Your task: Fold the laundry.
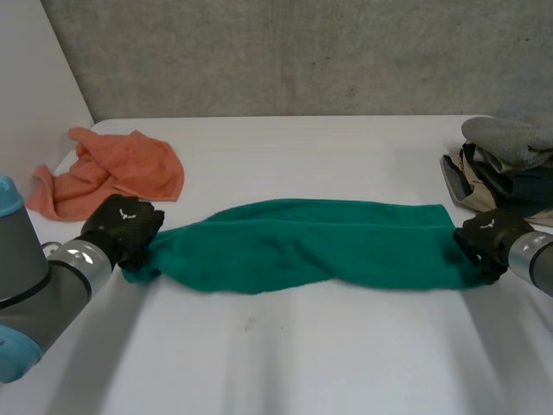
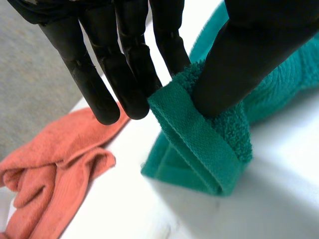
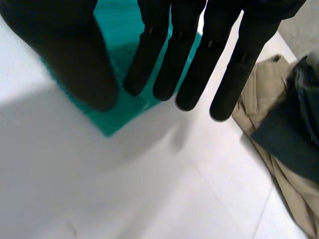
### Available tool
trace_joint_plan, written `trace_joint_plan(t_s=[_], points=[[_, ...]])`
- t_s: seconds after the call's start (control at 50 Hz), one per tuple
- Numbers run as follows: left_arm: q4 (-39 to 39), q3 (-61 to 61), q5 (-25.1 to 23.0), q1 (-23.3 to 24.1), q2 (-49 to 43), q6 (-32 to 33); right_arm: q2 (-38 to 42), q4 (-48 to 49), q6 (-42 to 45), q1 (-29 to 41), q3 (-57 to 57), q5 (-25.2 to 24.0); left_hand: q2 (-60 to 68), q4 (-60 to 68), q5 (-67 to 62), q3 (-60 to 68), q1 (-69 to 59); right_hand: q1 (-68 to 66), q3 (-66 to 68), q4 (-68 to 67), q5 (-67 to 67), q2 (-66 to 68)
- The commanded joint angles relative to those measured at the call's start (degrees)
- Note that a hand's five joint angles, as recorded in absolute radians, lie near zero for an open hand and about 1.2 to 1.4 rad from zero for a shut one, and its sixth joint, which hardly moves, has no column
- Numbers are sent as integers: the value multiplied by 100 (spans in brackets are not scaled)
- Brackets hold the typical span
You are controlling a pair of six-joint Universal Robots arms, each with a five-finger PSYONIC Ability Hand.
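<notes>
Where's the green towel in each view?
Head: towel stretched across the table between left hand and right hand.
Left wrist: folded end of the towel pinched between the left hand's thumb and fingers, orange cloth beside.
Right wrist: towel corner at the right hand's thumb and fingers, clothes pile beside.
Shared landmark: the white table.

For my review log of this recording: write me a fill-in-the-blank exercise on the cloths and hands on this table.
The left hand and right hand each pinch one end of a long terry towel coloured ___.
The crumpled ___ cloth lies beside the left hand.
The pile of dark and beige clothes sits beside the ___ hand.
Missing: green; orange; right.
</notes>
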State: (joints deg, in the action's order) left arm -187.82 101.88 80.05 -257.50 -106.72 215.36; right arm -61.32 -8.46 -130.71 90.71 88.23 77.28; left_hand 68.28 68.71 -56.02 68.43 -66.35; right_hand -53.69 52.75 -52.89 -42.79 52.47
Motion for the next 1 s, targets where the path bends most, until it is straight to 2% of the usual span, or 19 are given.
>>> trace_joint_plan(t_s=[0.02,0.04,0.06,0.1,0.16,0.26,0.34,0.44,0.58,0.62,0.64,0.66,0.72,0.74,0.84,0.92,1.0], points=[[807,-81,-42,-116,11,691,-161,-139,89,-202,-60,121,324,281,-551,310,-518,3337,-3243,3258,3248,-3215],[930,-98,-77,-108,37,717,-257,-139,63,-211,-25,77,-1566,-1609,1340,-1581,1372,3775,-3682,3696,3686,-3654],[966,-98,-112,-81,63,709,-301,-139,37,-211,1,42,-2584,-2627,2358,-2599,2390,3913,-3819,3833,3824,-3791],[993,-107,-226,15,177,604,-485,-113,-103,-203,133,-168,-4268,-4311,4041,-4282,4074,4066,-3972,3986,3976,-3944],[993,-107,-270,121,405,437,-731,10,-218,-167,335,-484,-5784,-5827,5558,-5799,5591,4033,-3939,3953,3943,-3911],[958,-98,-253,191,661,129,-1118,186,-166,-298,765,-950,-5828,-5871,5602,-5843,5635,3730,-3636,3651,3641,-3609],[914,-46,-244,139,705,-46,-1058,317,9,-483,1125,-1144,-5807,-5850,5581,-5822,5614,3294,-3200,3214,3204,-3172],[756,60,-323,33,696,-504,-795,1019,291,-677,1592,-1224,-5706,-5749,5480,-5721,5513,2773,-2679,2693,2684,-2651],[641,113,-411,51,679,-978,-469,1610,-16,-668,1733,-1250,-5673,-5716,5446,-5687,5479,1880,-1787,1801,1791,-1759],[632,130,-411,59,688,-1014,-399,1724,-86,-659,1750,-1303,-5689,-5732,5463,-5704,5496,624,-530,544,534,-502],[632,130,-411,59,688,-1023,-364,1864,-130,-677,1742,-1320,-5689,-5732,5463,-5704,5496,-1880,1974,-1960,-1970,2002],[606,139,-411,68,679,-1040,-355,1935,-157,-686,1733,-1321,-5673,-5716,5446,-5687,5479,-2624,2718,-2703,-2713,2745],[562,148,-394,68,688,-1040,-416,2426,-402,-826,1751,-1128,-5673,-5716,5446,-5687,5479,-2631,2725,-2711,-2721,2753],[545,156,-385,68,696,-1040,-494,2636,-534,-940,1777,-901,-5673,-5716,5446,-5687,5479,-2631,2725,-2711,-2721,2753],[544,200,-349,42,740,-1049,-750,2735,-553,-1449,1724,-381,-5673,-5716,5446,-5687,5479,-2631,2725,-2711,-2721,2753],[527,218,-350,7,775,-1040,-566,2508,-88,-1863,1426,-266,-5689,-5732,5463,-5704,5496,-2631,2725,-2711,-2721,2753],[536,236,-349,-28,811,-1049,-486,2015,536,-1881,1083,-231,-5673,-5716,5446,-5687,5479,-2631,2725,-2711,-2721,2753]])
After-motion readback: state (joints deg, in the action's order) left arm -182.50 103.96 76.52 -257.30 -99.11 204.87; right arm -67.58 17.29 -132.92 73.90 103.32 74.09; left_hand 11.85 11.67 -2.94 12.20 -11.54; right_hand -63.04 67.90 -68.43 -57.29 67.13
